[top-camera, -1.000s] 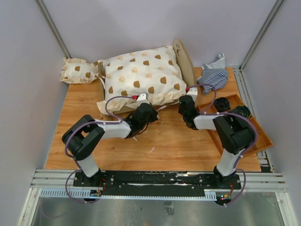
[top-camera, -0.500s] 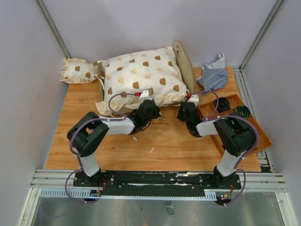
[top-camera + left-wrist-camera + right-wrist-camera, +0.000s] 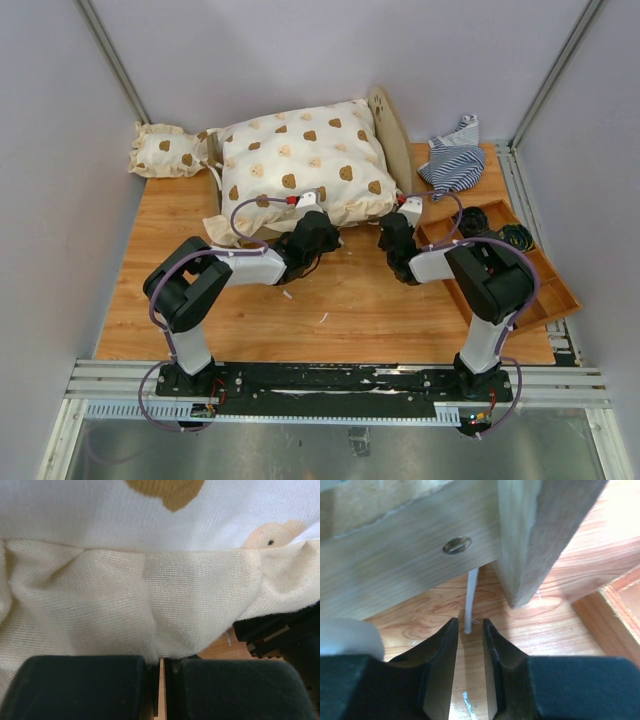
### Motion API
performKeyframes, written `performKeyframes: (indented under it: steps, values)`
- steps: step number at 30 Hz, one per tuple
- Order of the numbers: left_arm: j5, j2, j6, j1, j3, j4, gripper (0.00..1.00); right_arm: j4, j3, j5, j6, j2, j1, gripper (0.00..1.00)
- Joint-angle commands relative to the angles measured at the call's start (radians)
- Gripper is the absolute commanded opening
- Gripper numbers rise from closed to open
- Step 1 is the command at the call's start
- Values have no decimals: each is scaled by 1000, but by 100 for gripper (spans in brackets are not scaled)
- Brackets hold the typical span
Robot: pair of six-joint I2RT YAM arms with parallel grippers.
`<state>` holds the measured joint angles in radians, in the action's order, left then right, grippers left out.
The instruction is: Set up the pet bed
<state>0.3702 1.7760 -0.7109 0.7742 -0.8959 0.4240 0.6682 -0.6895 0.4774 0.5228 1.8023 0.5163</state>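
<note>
The pet bed [image 3: 388,125] lies mostly under a large cream bear-print cushion [image 3: 300,165]; only its rounded wooden end board shows in the top view. My left gripper [image 3: 318,228] sits at the cushion's near edge. In the left wrist view it [image 3: 161,659] is shut, with the cushion's cream hem [image 3: 165,605] bunched into its tips. My right gripper [image 3: 392,230] is at the bed's near right corner. Seen from the right wrist, it [image 3: 469,622] stands open just below the wooden side rail [image 3: 395,565] and corner post [image 3: 535,540]. A white strap [image 3: 471,595] hangs with its end between the tips, untouched.
A small bear-print cushion [image 3: 165,152] lies at the back left. Blue-and-white striped fabric [image 3: 452,160] is crumpled at the back right. A compartmented wooden tray [image 3: 545,285] with dark items sits along the right side, its edge [image 3: 615,615] close to my right gripper.
My left gripper has barely moved with the cushion's hem, leaving the near edge about where it was. The right gripper shifted slightly at the bed's corner, its jaws changing width.
</note>
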Motion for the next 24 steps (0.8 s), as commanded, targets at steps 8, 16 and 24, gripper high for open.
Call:
performKeyframes:
  steps: [8, 16, 24]
  values:
    - [7, -45, -24, -10, 36, 24, 2, -74, -18, 24, -90, 6, 12, 0]
    - [-82, -132, -38, -9, 132, 42, 0, -251, 177, -249, -167, -305, 33, 0]
    - [-115, -202, -77, 118, 254, 96, 0, -451, 294, -422, -244, -710, 39, 0]
